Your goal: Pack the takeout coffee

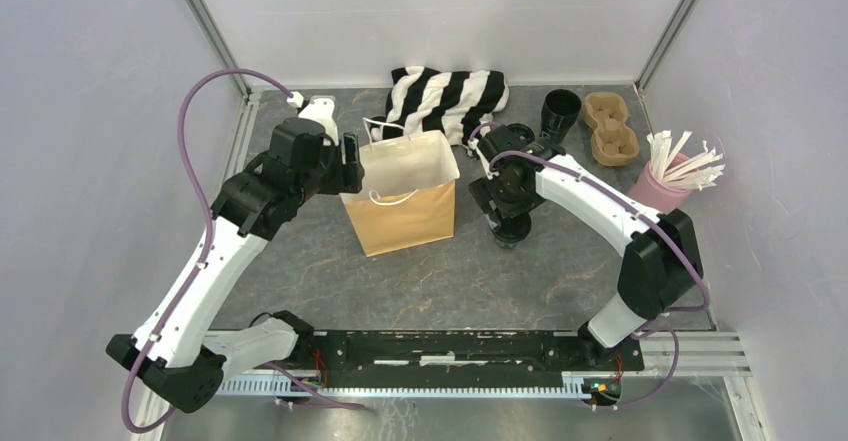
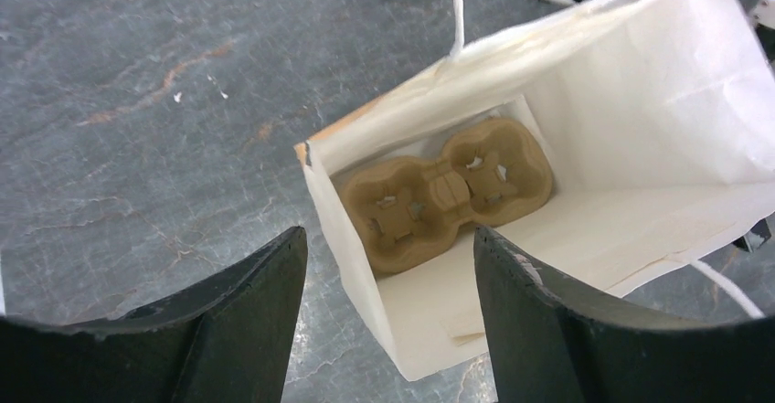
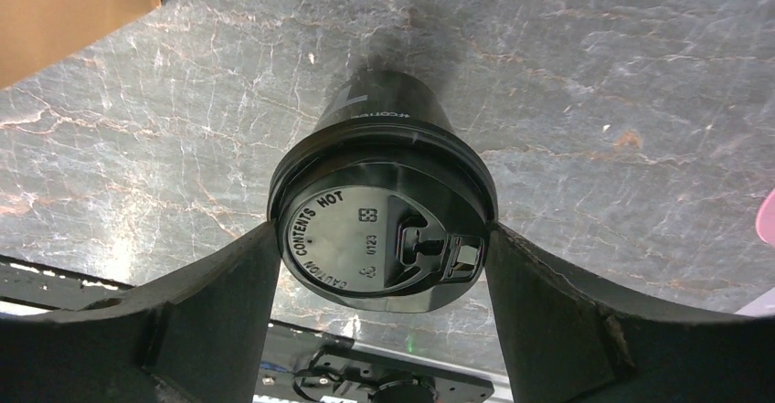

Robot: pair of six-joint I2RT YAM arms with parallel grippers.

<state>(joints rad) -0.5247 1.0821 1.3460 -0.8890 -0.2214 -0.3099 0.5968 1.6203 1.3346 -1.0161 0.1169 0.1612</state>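
The takeout coffee [image 3: 366, 229], a small black cup with a round black lid, is upright on or just above the table to the right of the brown paper bag [image 1: 400, 211]. My right gripper [image 3: 382, 238] is closing on it, one finger pressed against each side of the lid rim. It shows under the right wrist in the top view [image 1: 510, 231]. The bag stands open with a tan cup carrier [image 2: 448, 188] lying in its bottom. My left gripper [image 2: 391, 248] is open, its fingers straddling the bag's left rim [image 2: 366, 312].
A striped cloth [image 1: 450, 96] lies behind the bag. A lidless black cup [image 1: 561, 111] and a second tan carrier [image 1: 610, 129] stand at the back right. A pink cup of white sticks [image 1: 675, 176] is by the right wall.
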